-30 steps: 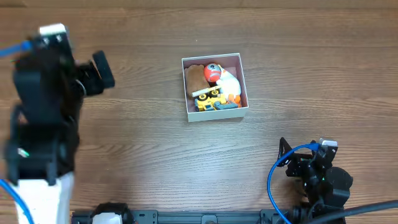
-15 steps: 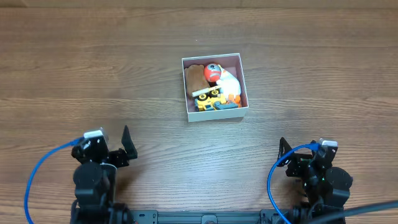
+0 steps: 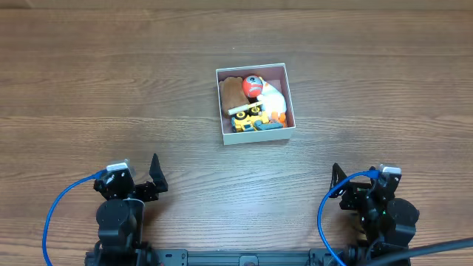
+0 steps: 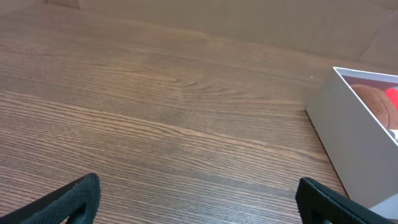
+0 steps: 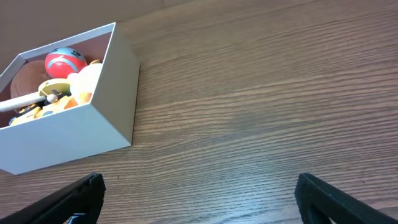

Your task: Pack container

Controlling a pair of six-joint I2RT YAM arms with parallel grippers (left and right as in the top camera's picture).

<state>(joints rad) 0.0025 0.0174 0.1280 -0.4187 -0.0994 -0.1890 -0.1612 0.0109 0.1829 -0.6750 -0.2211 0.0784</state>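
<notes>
The container stands on the wooden table slightly beyond centre, well apart from both arms. It holds a brown toy, a red ball, a white toy and a yellow vehicle, packed close together. The left gripper and the right gripper sit at the near edge, each with jaws spread wide over bare wood and gripping nothing.

My left arm: folded low at the near edge, wrist facing forward. Its left gripper: jaws wide apart and empty, with only the two black fingertips showing in my wrist feed. My right arm: folded likewise. Its right gripper: jaws wide apart, empty.
</notes>
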